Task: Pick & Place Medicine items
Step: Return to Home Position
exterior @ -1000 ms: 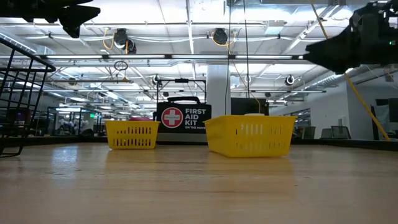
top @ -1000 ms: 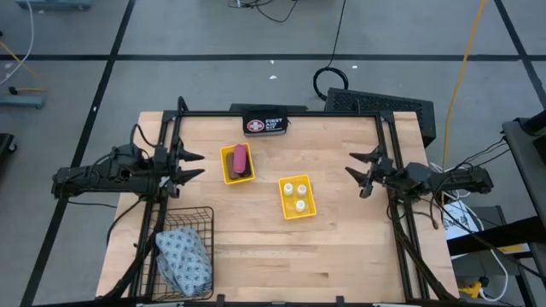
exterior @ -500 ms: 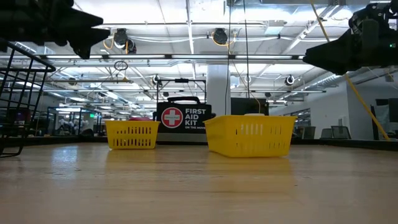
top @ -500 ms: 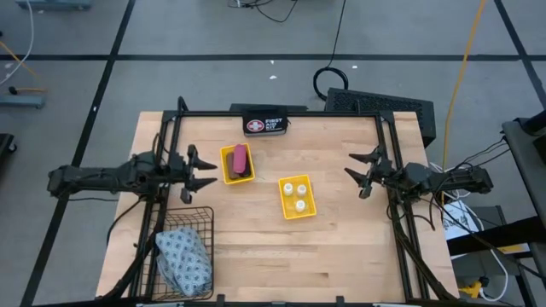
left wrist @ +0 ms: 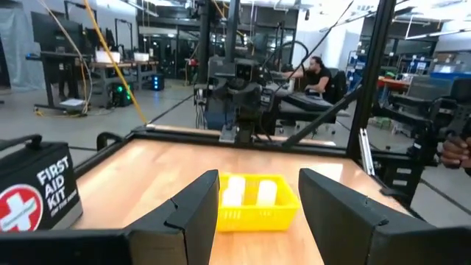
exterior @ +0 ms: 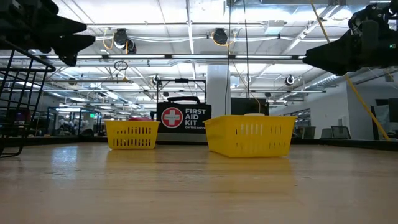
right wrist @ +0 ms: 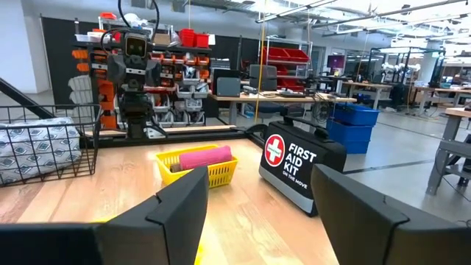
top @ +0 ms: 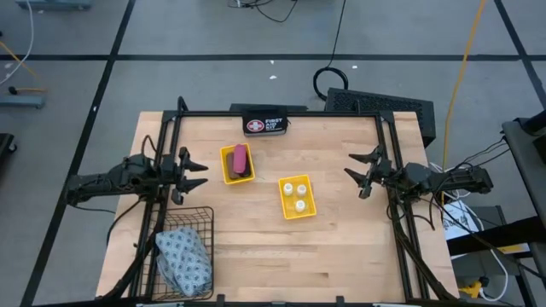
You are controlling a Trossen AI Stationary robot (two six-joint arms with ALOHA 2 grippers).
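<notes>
In the high view, my left gripper [top: 196,172] hovers open over the table's left side, just left of a yellow tray [top: 227,173] that holds the pink flat bar [top: 241,158] and the brown oblong [top: 245,173]. My right gripper [top: 362,173] hovers open over the right side. A second yellow tray [top: 285,205] near the middle holds three white round containers [top: 297,195]; they show between the left fingers in the left wrist view [left wrist: 249,191]. The grey-blue pouch [top: 183,260] lies in a wire basket [top: 205,223]. The black block is not seen.
The black First Aid case [top: 266,125] stands at the far edge. The wire basket sits at the near left corner, close under the left arm. Black frame rails [top: 386,136] run along both sides of the table. Bare wood lies between the trays and the right gripper.
My left gripper has dropped lower and moved a little toward the near edge; it reached out toward the pink bar's tray, then drew back toward the left. Its fingers stay open. The right arm has kept still.
</notes>
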